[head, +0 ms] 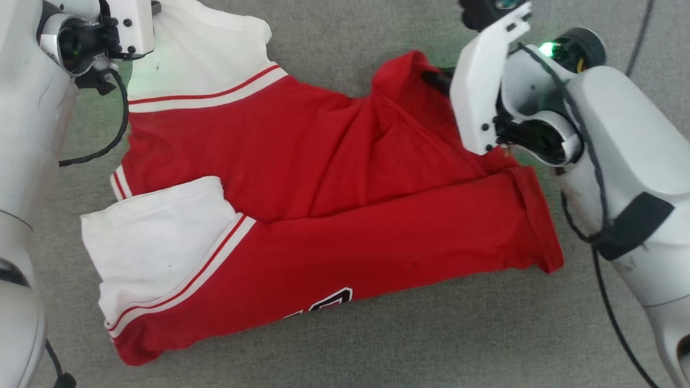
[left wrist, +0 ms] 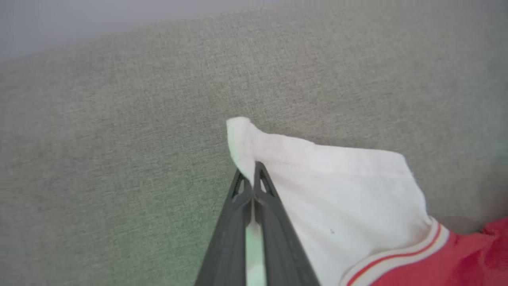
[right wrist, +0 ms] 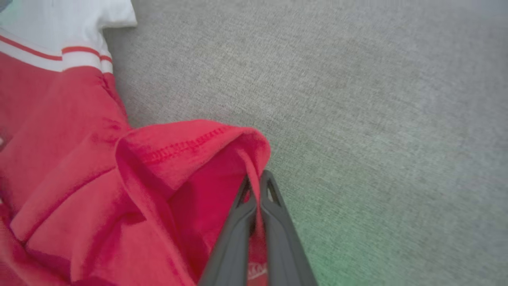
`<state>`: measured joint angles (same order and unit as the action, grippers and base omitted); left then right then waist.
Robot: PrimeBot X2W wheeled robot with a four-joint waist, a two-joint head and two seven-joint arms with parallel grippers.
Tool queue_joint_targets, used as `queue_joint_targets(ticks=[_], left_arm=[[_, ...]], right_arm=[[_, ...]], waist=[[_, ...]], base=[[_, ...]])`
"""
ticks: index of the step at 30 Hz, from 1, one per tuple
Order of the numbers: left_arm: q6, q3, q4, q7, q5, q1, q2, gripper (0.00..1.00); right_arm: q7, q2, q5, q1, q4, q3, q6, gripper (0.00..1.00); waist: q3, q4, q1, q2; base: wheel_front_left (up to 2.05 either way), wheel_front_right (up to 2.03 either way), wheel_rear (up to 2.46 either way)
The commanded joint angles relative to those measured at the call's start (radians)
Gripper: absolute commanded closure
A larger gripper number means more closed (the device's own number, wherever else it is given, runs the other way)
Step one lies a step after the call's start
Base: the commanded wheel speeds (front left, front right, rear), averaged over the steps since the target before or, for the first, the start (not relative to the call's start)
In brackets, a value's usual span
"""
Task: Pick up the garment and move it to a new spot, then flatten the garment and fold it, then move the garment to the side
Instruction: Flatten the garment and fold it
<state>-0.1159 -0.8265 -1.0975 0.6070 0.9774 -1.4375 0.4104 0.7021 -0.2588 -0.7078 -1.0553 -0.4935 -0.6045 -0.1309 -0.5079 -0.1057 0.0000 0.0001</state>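
The garment [head: 323, 178] is lying crumpled across the middle of the grey surface [head: 377, 334], its near long side looking doubled over so that just a scrap of black lettering [head: 329, 302] is peeking out at 6 o'clock. At about 10 o'clock the left pincer [left wrist: 253, 180] is pressing together on the corner of the far white sleeve [left wrist: 337, 190], and at about 2 o'clock the right pincer [right wrist: 260, 190] is pinching the red hem [right wrist: 190, 147], which is bunching up around it. To my eye the folding step is under way, with both far corners gripped. The next move is calling for both arms to be lifting together, keeping the cloth taut between them, and carrying that far edge toward 6 o'clock.
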Motion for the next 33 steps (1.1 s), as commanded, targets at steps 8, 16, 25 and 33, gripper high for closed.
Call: queue_joint_targets(ticks=[8,16,25,33], left_arm=[[-0.012,0.006,0.039,0.032,0.036,0.008,0.026,1.0],[-0.01,-0.006,0.143,0.082,0.055,0.071,0.074,1.0],[0.095,-0.012,0.464,0.158,0.071,0.222,0.2,1.0],[0.354,0.002,0.984,0.255,0.126,0.478,0.403,1.0]], right_arm=[[-0.079,-0.08,-0.028,0.082,0.08,0.038,0.0,1.0],[-0.135,-0.165,-0.02,0.202,0.218,0.113,0.0,1.0],[-0.114,-0.222,-0.019,0.394,0.389,0.246,0.0,1.0],[-0.052,-0.201,-0.001,0.582,0.5,0.39,0.0,1.0]], waist=[[0.076,0.036,0.0,-0.0001],[0.143,0.071,0.0,-0.0001],[0.184,0.099,0.0,-0.0001],[0.19,0.105,0.0,-0.0001]], base=[[0.0,0.0,0.0],[0.0,0.0,0.0],[0.0,0.0,0.0],[0.0,0.0,0.0]])
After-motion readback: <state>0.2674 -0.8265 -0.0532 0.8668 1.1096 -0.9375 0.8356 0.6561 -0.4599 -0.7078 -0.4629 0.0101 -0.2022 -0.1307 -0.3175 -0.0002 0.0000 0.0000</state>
